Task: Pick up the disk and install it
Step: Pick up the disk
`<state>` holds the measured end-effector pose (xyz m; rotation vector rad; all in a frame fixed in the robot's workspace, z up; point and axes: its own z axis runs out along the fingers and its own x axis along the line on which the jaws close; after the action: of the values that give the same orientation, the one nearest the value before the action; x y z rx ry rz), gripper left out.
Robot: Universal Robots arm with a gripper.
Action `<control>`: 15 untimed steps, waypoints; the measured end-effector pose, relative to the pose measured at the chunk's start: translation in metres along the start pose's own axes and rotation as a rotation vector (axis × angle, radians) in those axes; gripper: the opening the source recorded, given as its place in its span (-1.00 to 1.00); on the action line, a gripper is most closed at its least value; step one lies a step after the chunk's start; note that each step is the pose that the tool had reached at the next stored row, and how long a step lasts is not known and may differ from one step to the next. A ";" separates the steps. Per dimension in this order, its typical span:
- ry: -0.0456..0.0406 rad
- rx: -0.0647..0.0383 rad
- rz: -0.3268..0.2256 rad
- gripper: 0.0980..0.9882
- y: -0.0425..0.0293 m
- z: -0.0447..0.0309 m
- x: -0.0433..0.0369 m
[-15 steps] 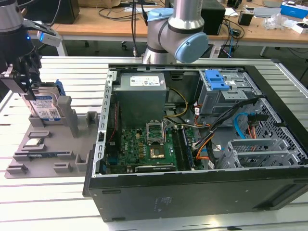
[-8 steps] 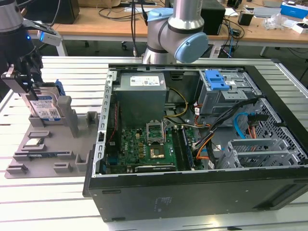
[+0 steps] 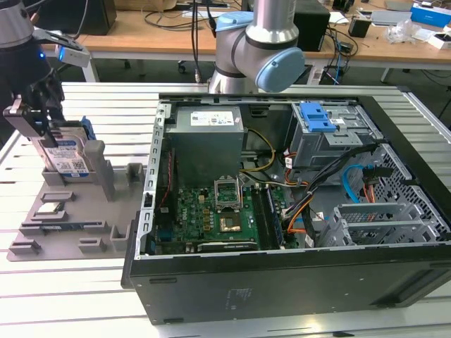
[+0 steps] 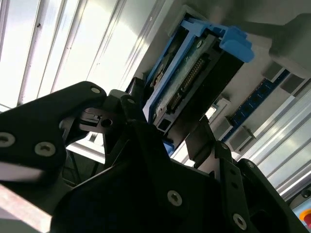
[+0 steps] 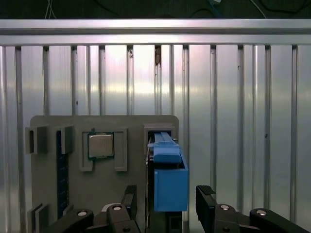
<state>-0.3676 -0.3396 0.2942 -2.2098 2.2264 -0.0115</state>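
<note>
The disk (image 3: 68,156) is a silver drive with a white-and-blue label in a bright blue carrier. It stands on edge in a slot of the grey holder plate (image 3: 77,211), at the exterior view's left. My gripper (image 3: 39,121) hangs over its top edge. In the first wrist view the gripper (image 5: 167,196) is open, and its black fingers (image 5: 130,198) stand on either side of the disk (image 5: 170,182) with a small gap on each side. In the second wrist view the disk (image 4: 194,80) shows edge-on beyond the black finger linkage.
An open computer case (image 3: 282,282) lies to the right of the holder plate, with a grey drive cage and blue latch (image 3: 316,116) at its far right. The plate (image 5: 136,126) also holds a small square silver chip (image 5: 100,145) and a memory stick (image 5: 60,170). The arm's base (image 3: 257,49) stands behind the case.
</note>
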 end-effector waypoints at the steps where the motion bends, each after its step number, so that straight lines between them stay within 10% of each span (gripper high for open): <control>1: 0.0013 0.000 0.000 0.13 0.0007 0.0017 0.0001; 12: 0.0061 0.000 0.000 0.10 0.0020 0.0103 0.0001; 15: 0.0061 0.000 0.000 -0.33 0.0020 0.0105 0.0001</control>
<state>-0.3695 -0.3396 0.2837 -2.2131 2.2292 -0.0182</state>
